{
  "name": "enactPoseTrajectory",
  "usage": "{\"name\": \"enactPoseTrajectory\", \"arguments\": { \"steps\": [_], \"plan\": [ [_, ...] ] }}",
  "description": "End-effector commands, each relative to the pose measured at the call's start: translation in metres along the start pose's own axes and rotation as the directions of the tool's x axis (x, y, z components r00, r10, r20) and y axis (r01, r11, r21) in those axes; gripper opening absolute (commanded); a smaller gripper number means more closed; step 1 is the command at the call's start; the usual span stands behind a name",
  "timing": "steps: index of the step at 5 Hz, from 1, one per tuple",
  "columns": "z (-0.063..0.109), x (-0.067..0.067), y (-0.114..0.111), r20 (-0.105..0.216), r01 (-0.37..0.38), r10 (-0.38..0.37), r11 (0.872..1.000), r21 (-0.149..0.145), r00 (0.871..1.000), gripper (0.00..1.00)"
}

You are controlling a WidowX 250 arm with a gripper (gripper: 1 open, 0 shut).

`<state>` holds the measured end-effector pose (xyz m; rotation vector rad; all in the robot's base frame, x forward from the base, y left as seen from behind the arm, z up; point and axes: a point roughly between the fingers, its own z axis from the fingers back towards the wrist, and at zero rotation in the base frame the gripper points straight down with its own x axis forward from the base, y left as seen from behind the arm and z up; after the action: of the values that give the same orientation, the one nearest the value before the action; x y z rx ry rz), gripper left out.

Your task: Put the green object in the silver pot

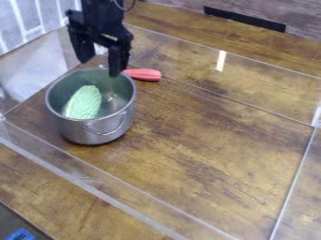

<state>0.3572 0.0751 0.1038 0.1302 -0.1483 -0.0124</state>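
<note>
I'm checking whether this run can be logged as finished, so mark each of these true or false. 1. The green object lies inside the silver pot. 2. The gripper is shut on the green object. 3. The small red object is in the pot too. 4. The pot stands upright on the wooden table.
1. True: the green object lies inside the silver pot.
2. False: the gripper is open and empty, above the pot's far rim, apart from the green object.
3. False: the small red object lies on the wooden table, beyond the pot.
4. True: the pot stands upright.
</note>
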Motion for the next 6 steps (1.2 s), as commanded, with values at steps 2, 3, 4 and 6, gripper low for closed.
{"name": "enactPoseTrajectory", "arguments": {
  "steps": [2, 3, 4, 6],
  "plan": [
    [0.008, 0.001, 0.005, 0.083, -0.016, 0.016, 1.000, 0.009, 0.996, 1.00],
    [0.000, -0.001, 0.004, 0.088, -0.017, 0.017, 1.000, 0.005, 0.996, 1.00],
    [-0.008, -0.001, 0.004, 0.095, -0.017, 0.017, 1.000, 0.000, 0.995, 1.00],
    [-0.016, -0.001, 0.004, 0.101, -0.015, 0.015, 1.000, -0.003, 0.995, 1.00]
  ]
}}
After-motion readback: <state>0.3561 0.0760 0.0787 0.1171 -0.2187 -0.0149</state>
